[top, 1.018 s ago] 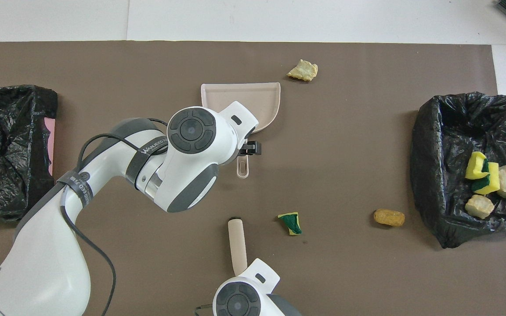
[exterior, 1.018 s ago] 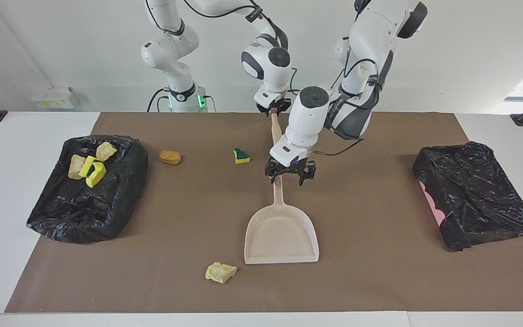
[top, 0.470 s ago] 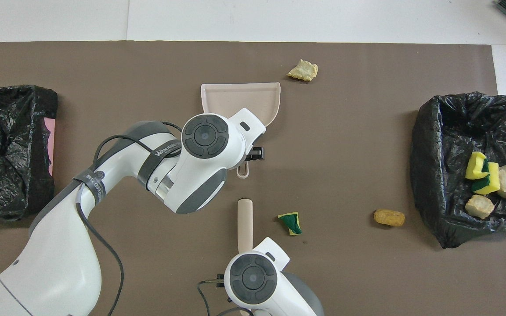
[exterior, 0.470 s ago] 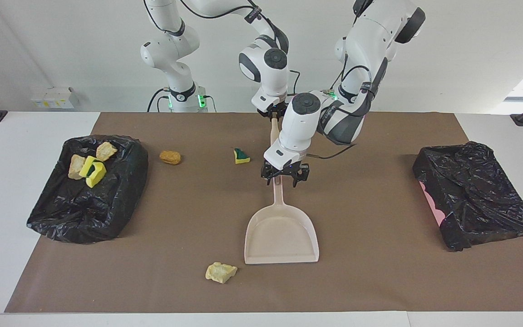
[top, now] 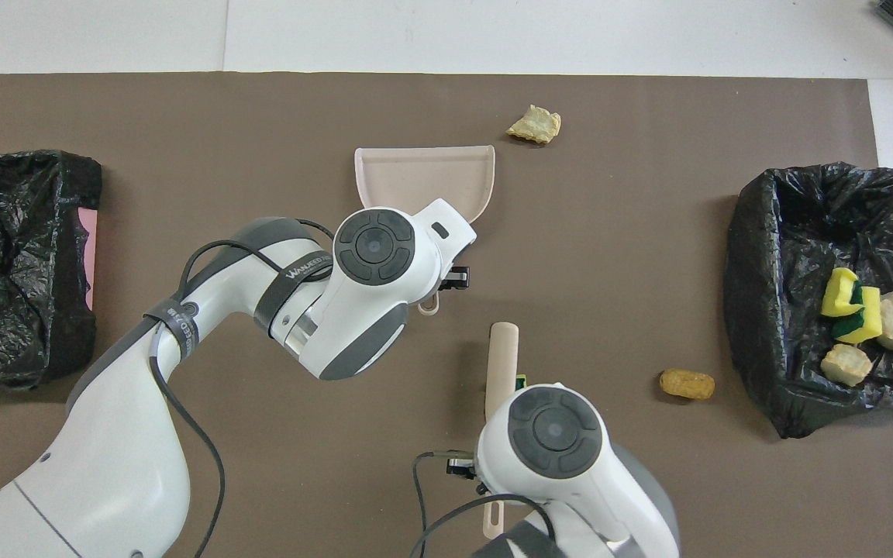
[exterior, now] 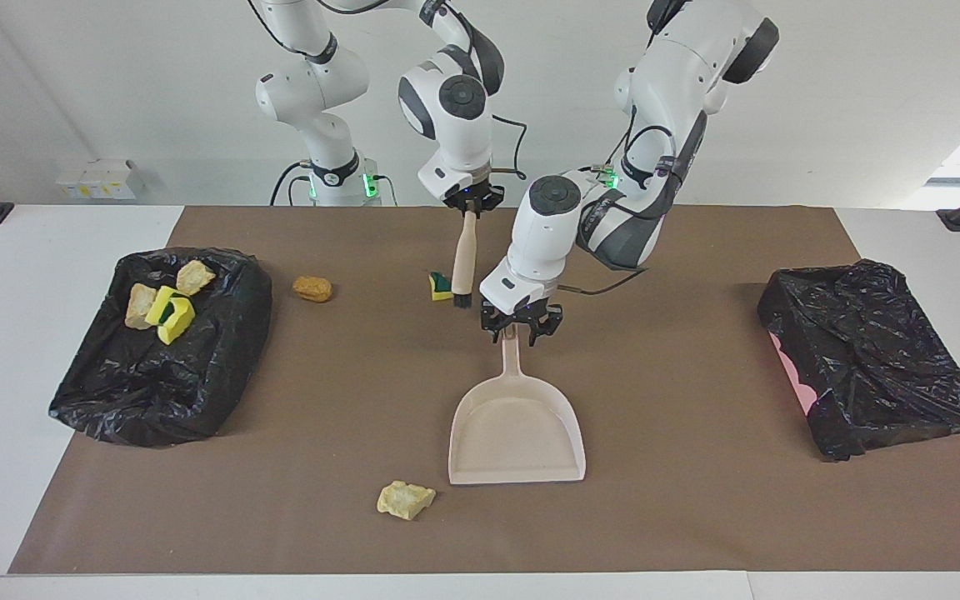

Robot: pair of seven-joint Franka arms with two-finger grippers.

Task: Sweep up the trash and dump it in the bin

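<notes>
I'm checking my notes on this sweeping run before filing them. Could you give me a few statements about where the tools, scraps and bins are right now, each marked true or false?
1. The right hand holds the brush by its handle, bristles down beside the green-backed sponge piece. True.
2. The dustpan already holds a bread-like chunk. False: its pan is bare; the chunk lies on the mat beside the pan's open edge.
3. The left hand is at the dustpan's handle. True.
4. The brown nugget is inside a bin. False: it lies on the mat near the bin at the right arm's end.
5. Both bins hold scraps. False: only that bin does; the other bin shows none.
</notes>
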